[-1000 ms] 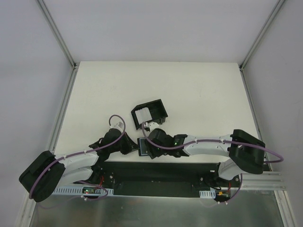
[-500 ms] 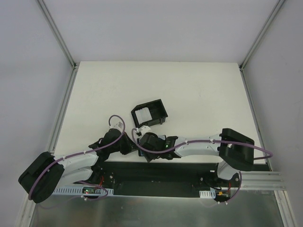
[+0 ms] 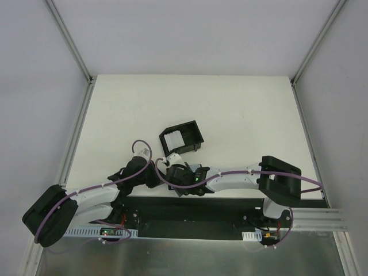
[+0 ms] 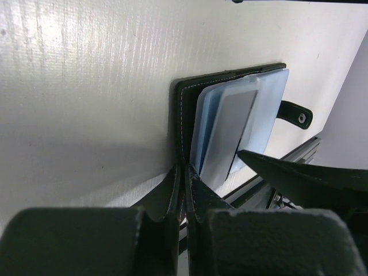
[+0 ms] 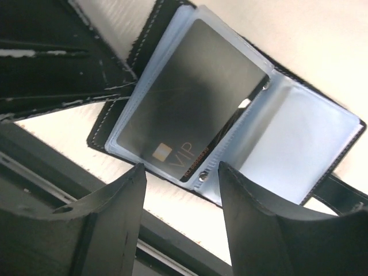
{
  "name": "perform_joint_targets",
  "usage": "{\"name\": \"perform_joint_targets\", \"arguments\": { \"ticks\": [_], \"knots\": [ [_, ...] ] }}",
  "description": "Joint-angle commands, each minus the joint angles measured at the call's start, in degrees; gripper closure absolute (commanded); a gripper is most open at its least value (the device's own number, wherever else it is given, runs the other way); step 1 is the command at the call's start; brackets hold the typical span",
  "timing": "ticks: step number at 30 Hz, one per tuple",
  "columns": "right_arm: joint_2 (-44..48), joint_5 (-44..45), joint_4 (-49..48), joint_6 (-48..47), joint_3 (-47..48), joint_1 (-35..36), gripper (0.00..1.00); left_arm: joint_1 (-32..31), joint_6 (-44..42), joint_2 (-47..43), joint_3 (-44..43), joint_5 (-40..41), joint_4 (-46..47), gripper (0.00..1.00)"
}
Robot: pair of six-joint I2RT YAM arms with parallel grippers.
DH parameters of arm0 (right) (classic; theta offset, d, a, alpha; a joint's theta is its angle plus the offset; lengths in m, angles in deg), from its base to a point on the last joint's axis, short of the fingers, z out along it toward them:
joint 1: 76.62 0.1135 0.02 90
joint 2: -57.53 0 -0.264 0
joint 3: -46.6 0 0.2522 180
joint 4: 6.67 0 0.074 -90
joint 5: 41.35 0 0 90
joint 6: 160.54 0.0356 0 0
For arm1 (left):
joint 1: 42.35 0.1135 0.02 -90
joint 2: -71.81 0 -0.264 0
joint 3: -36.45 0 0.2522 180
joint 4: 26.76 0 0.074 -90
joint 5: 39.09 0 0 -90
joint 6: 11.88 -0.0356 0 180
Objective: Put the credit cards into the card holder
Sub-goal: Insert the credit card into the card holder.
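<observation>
The card holder lies open at the table's near edge, its bluish-grey sleeves fanned and its snap tab pointing out. A dark card marked VIP sits in one sleeve. My left gripper is shut on the holder's black cover edge. My right gripper is open and empty, hovering close over the open holder. In the top view both grippers, the left and the right, meet there and hide the holder. The pale credit cards lie in a black box.
The black open-topped box stands just beyond the grippers, slightly right of them. The black rail runs along the table's near edge under the arms. Metal frame posts line the table's sides.
My right arm has swung left and its gripper now sits over the open card holder, covering it from above. The left arm has stayed put, still gripping the cover.
</observation>
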Motion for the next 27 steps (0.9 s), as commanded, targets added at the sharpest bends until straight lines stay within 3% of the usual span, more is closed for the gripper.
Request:
{"name": "perform_joint_targets", "arguments": {
  "ticks": [1,16,23,27],
  "knots": [
    [0.13,9.01,2.85,1.89,1.49,0.18,0.44,0.31,-0.02,-1.22,0.61,0.81,-0.54,1.00],
    [6.10,16.22,1.27,7.16,-3.08,0.09,0.44,0.31,-0.02,-1.22,0.79,0.81,-0.63,1.00],
    [7.78,3.67,-11.03,-0.13,-7.47,0.61,0.43,0.31,-0.28,-0.95,0.35,0.72,-0.63,1.00],
    [6.81,4.17,-9.73,1.43,-6.77,0.62,0.43,0.22,-1.77,-1.22,-0.26,0.28,-0.72,1.00]
  ]
}}
